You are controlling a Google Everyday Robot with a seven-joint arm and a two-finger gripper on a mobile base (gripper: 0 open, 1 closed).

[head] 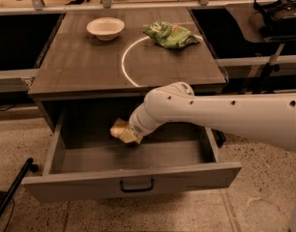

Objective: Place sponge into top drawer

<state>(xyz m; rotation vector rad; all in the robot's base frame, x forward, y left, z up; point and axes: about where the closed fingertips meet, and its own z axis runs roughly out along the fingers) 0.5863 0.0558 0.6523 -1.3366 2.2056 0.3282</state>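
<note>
The top drawer (133,180) is pulled open below the dark wooden tabletop, grey, with a small dark handle (136,185) at the centre of its front. My white arm reaches in from the right. My gripper (128,135) is inside the drawer near its back, left of centre. It is opening to release the pale yellow sponge (118,127). The wrist hides most of the gripper.
On the tabletop (80,66) stand a white bowl (105,28) at the back left and a green snack bag (170,34) at the back right, with a white arc marked between them. A black stand leg (12,190) lies on the floor at the left.
</note>
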